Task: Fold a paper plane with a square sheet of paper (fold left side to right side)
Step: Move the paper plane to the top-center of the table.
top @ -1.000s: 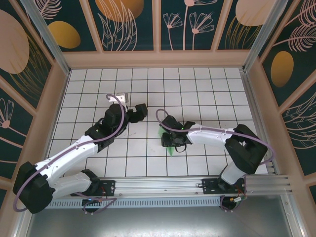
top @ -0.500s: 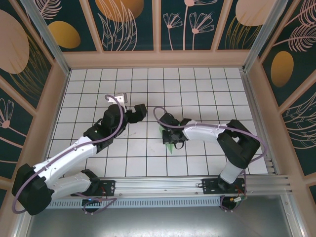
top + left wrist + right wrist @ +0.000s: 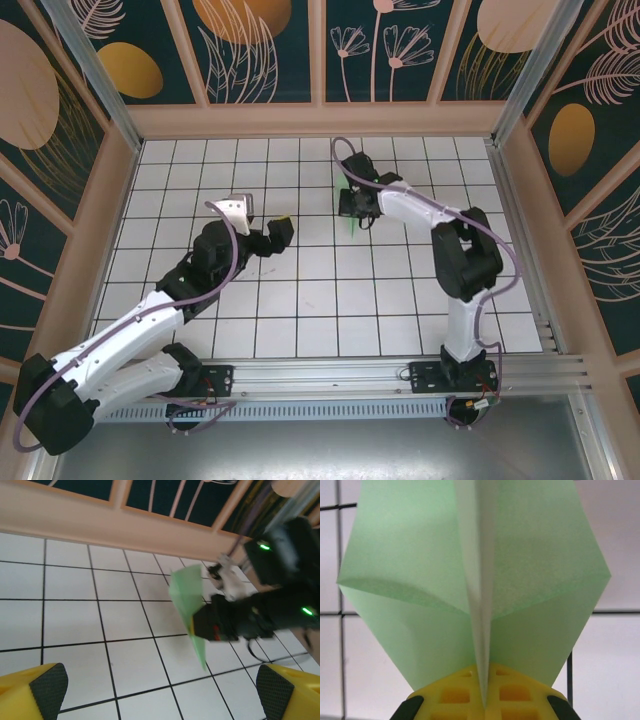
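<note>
One pale green folded paper plane (image 3: 470, 580) is all the paper I count, pinched shut along its centre crease in my right end effector (image 3: 482, 695), apparently lifted above the far middle of the white tiled desk (image 3: 300, 300). My left end effector (image 3: 160, 687) hangs wide and empty nearby. I judge the folding finished, so the next move calls for setting the plane down gently, wings uncrushed.

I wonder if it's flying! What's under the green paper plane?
Beneath the paper plane is the white tiled table. The right gripper pinches the plane's centre fold. The tiles straight behind the paper are covered, so those cannot be seen.
</note>
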Robot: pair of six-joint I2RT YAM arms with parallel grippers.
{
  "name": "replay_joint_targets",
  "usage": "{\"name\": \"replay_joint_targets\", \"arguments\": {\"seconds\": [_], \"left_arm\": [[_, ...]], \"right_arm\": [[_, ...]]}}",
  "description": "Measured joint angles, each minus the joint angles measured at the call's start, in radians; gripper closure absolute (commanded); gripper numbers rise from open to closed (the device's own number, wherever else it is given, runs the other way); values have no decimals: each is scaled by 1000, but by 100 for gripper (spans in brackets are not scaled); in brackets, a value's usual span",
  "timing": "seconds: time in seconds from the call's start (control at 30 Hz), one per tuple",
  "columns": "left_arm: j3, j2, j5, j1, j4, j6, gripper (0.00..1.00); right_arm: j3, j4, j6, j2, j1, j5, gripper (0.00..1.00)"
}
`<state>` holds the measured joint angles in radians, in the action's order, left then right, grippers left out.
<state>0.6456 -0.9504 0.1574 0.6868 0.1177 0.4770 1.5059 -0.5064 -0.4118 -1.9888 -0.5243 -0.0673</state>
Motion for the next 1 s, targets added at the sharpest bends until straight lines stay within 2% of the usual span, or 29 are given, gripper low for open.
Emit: {"name": "replay_joint_targets", "arguments": {"seconds": [0.13,0.33,1.0], "left_arm": [[-32,10,-71,0,39,-67,2],[-32,13,-107,0,65,-127,2],[-32,-16,-124,0,65,-137,2]], "right_arm": [[112,-62,34,-120,34,14,100],[193,-121,64,-203,34,19,100],[187,-150,73,-217,18,62,99]]}}
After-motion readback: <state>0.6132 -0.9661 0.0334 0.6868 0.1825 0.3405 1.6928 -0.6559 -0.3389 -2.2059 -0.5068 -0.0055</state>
